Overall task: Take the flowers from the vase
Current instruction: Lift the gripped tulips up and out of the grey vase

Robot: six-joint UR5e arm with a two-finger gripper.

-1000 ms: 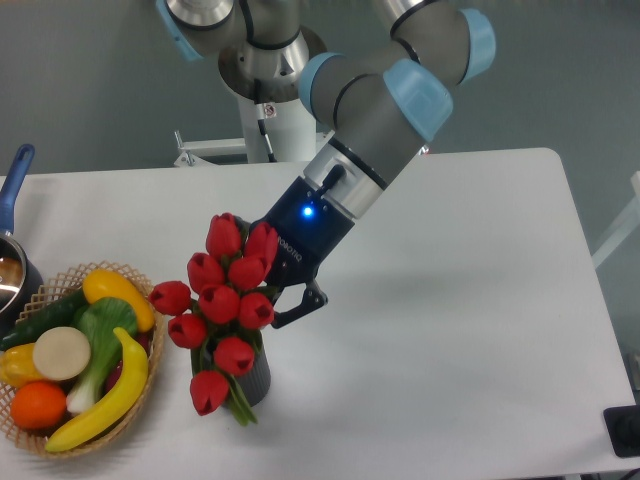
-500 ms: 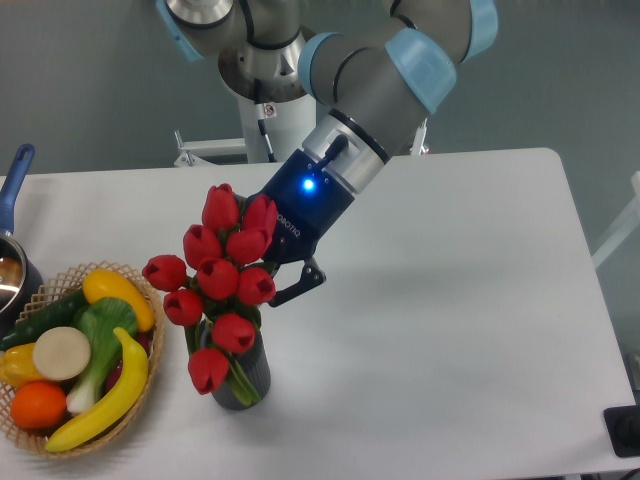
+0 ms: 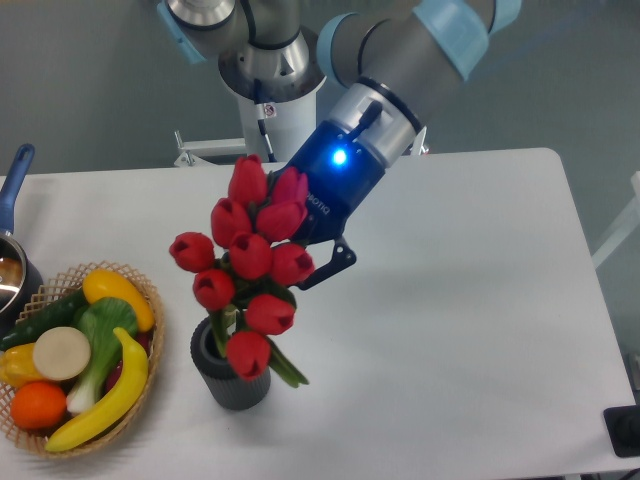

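Grey wall backs a white desk [image 3: 470, 300] that fills most of the view. At the far left edge a pot [image 3: 12, 268] with a blue handle pokes in, only partly seen. Just right of it, at the desk's front left, sits a wicker basket [image 3: 150, 300] of toy produce: a yellow banana [image 3: 105, 398], an orange [image 3: 38, 404], a cucumber [image 3: 45, 318] and other pieces. Right of the basket stands the vase [image 3: 232, 384], dark grey, upright on the desk, its rim open at the left. Above it are the flowers [image 3: 255, 262], a bunch of red tulip buds lifted up and leaning to the right; the lowest bud hangs over the vase's mouth and green stem ends stick out to the lower right, past the rim, so whether any stem is inside the vase cannot be told. Behind the bunch is the claw [image 3: 300, 262], dark, with a blue light glowing on its wrist; one black finger [image 3: 335, 262] shows at the right of the buds, and the claw is clamped on the flowers, the other finger hidden by them. From there the arm [image 3: 400, 70] rises up and right, grey with pale blue caps, to a base at the desk's back edge.
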